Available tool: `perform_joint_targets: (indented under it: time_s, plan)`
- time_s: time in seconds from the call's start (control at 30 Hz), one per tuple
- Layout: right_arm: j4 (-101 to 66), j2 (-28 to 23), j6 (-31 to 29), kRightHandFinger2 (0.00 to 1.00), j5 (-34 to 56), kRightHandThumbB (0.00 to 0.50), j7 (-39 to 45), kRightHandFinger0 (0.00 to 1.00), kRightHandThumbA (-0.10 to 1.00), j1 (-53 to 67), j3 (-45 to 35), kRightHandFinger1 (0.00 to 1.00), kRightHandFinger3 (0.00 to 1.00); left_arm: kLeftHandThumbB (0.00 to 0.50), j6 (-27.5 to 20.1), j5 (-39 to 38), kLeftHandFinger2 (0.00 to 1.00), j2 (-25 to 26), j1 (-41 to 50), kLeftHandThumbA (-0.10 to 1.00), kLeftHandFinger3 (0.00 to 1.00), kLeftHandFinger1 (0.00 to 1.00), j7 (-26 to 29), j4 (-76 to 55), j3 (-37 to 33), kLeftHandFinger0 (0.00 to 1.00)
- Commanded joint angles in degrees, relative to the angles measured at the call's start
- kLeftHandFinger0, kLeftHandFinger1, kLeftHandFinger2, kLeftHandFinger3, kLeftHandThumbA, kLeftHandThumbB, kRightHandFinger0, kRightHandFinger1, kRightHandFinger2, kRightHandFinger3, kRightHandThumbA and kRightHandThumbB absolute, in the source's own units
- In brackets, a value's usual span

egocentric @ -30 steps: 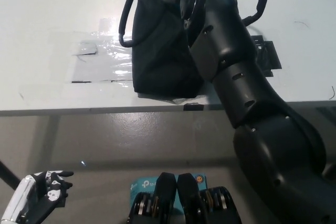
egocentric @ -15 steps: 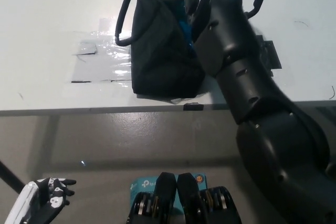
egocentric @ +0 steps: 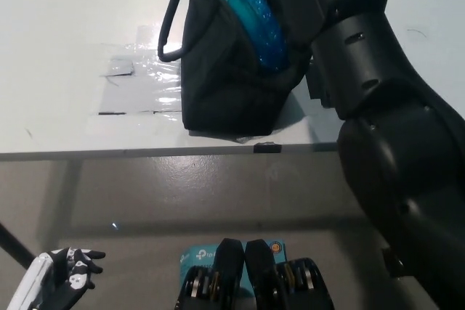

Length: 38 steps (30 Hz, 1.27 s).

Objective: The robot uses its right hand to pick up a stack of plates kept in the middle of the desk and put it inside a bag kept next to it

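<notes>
**Head view: plates tipped into the bag, right hand out of view**

Head view showed me the stack of blue plates (egocentric: pixel 251 12) standing on edge inside the open mouth of the black bag (egocentric: pixel 225 85), which sat on the white surface (egocentric: pixel 73 34) close to its near edge. The plates leaned against the bag's right wall, their upper rim above the opening, so I judged them most of the way in but not settled. One carry handle (egocentric: pixel 171 23) looped out to the bag's left.

My right arm (egocentric: pixel 363 70) reached in from the bottom right and covered the bag's far right side. The right hand itself was out of sight, so I could not tell whether it gripped the plates or had let them go.

The white left hand (egocentric: pixel 62 274) rested low at the lower left, below the surface edge, fingers apart and holding nothing.

I read the step as drawing the right hand away after the placing. The next move called for lifting the arm clear without catching the handle or dragging the soft bag toward the edge.
</notes>
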Motion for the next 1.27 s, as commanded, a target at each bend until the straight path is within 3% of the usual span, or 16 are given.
perform_joint_targets:
  time_s: [0.0,0.1,0.2,0.3,0.33,0.37,0.4,0.47,0.57,0.63,0.73,0.83,0.9,0.97,1.0,1.23]
  plan:
    - [-5.35,-1.46,0.01,1.0,1.18,0.5,1.66,1.0,1.0,-3.86,0.91,1.0,1.0,0.417,-1.71,0.27,0.59,1.38,0.18,-0.1,0.53,0.52,-0.49,-0.82,-0.06,0.42]
    - [-5.76,-1.47,0.01,1.0,1.12,0.5,1.95,1.0,1.0,-3.69,1.0,1.0,1.0,0.418,-1.71,0.27,0.59,1.38,0.18,-0.1,0.53,0.52,-0.49,-0.82,-0.05,0.42]
    - [-33.05,-2.17,0.0,1.0,7.59,0.388,5.75,1.0,1.0,9.04,4.0,1.0,1.0,0.437,-2.63,0.53,0.61,1.78,0.3,-0.1,0.56,0.53,-0.64,-0.69,-0.02,0.46]
    - [-34.36,-2.28,0.0,1.0,7.68,0.387,6.04,1.0,1.0,9.7,4.37,1.0,1.0,0.438,-2.63,0.53,0.61,1.78,0.3,-0.1,0.56,0.53,-0.64,-0.7,-0.02,0.46]
    - [-55.45,-2.7,-2.27,1.0,9.19,0.298,7.8,0.95,1.0,20.45,5.52,1.0,1.0,0.449,-2.48,0.5,0.62,2.2,0.49,-0.1,0.57,0.54,-1.01,-1.42,-0.1,0.49]
    - [-61.87,-2.83,-2.35,1.0,9.66,0.3,8.78,0.83,1.0,23.72,5.67,1.0,1.0,0.45,-2.59,0.56,0.62,2.07,0.81,-0.1,0.57,0.55,-1.11,-1.5,-0.33,0.49]
    - [-70.92,-3.84,-5.35,0.95,12.74,0.223,7.13,0.84,0.93,29.62,4.55,0.95,0.98,0.449,-2.93,0.38,0.61,1.91,0.86,-0.1,0.58,0.54,-1.06,-1.46,-0.26,0.49]
    - [-77.71,-4.92,-7.01,0.84,15.34,0.2,6.55,0.83,0.9,34.17,3.42,0.91,0.87,0.45,-3.3,0.06,0.61,1.74,0.88,-0.1,0.58,0.54,-1.03,-1.41,-0.12,0.49]
    - [-88.45,-7.16,-6.17,0.86,19.31,0.206,6.38,0.83,0.92,42.3,-1.7,0.88,0.87,0.451,-4.31,-0.22,0.6,2.1,0.58,-0.1,0.57,0.51,-1.18,-0.8,0.22,0.45]
    - [-91.98,-9.25,-8.42,0.81,26.5,0.144,4.51,0.77,0.85,48.75,-6.0,0.81,0.89,0.451,-4.86,-0.34,0.6,2.16,0.68,-0.1,0.58,0.52,-1.31,-0.43,0.24,0.46]
    - [-94.81,-10.6,-12.64,0.85,37.12,0.134,1.33,0.77,0.76,61.72,-12.57,0.81,0.9,0.445,-4.5,-0.79,0.61,2.28,0.51,-0.1,0.59,0.53,-1.13,0.18,0.85,0.47]
    - [-95.32,-11.24,-13.77,0.87,38.24,0.127,-0.05,0.82,0.75,65.4,-12.39,0.86,0.92,0.445,-4.39,-0.81,0.62,2.37,0.53,-0.1,0.6,0.53,-1.17,0.21,0.9,0.46]
    - [-91.01,-9.08,-24.14,0.95,41.69,0.147,-7.9,0.81,0.76,76.84,-13.36,0.91,1.0,0.439,-2.83,-1.08,0.61,1.95,0.96,-0.1,0.58,0.52,-0.85,-0.61,1.12,0.45]
    - [-89.06,-9.26,-27.96,0.95,41.49,0.143,-10.96,0.82,0.76,79.36,-12.78,0.9,1.0,0.442,-2.88,-0.89,0.59,1.91,0.96,-0.1,0.58,0.51,-0.76,-0.62,1.07,0.44]
    - [-85.23,-8.4,-33.48,0.93,39.37,0.153,-16.24,0.91,0.75,83.54,-11.91,0.91,1.0,0.447,-2.71,-1.15,0.6,1.95,0.93,-0.1,0.58,0.51,-0.93,-0.4,1.07,0.44]
    - [-80.33,-7.21,-41.76,0.87,35.8,0.164,-25.55,0.97,0.71,90.57,-9.43,0.92,0.94,0.452,-3.88,-0.91,0.6,2.12,0.85,-0.1,0.58,0.52,-1.32,0.07,0.63,0.44]
